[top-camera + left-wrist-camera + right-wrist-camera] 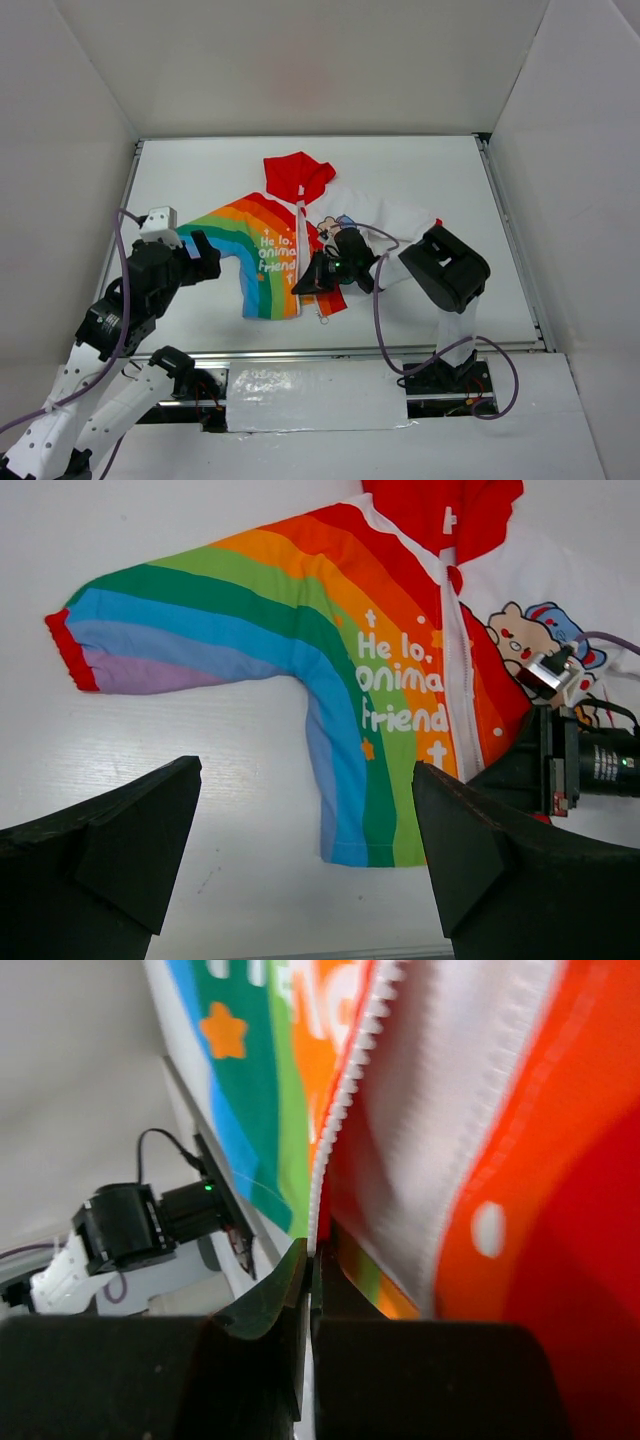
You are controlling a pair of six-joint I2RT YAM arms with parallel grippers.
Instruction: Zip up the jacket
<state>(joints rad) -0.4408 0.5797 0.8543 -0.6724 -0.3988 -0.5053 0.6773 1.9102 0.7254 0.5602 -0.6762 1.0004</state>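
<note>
The jacket (270, 255) lies flat on the table, red hood (296, 176) at the far end, rainbow half with white lettering to the left, white cartoon half to the right. Its white zipper (458, 670) runs down the front. My right gripper (308, 281) is at the jacket's bottom hem, shut on the lower end of the zipper tape (330, 1150), with the fabric lifted against the camera. My left gripper (202, 258) is open and empty over the table beside the rainbow sleeve (190, 640), short of the hem.
The white table (200, 320) has raised metal rails along its left, right and near edges. White walls stand on the left, right and far sides. The right arm's body (590, 765) and cable lie over the white half of the jacket.
</note>
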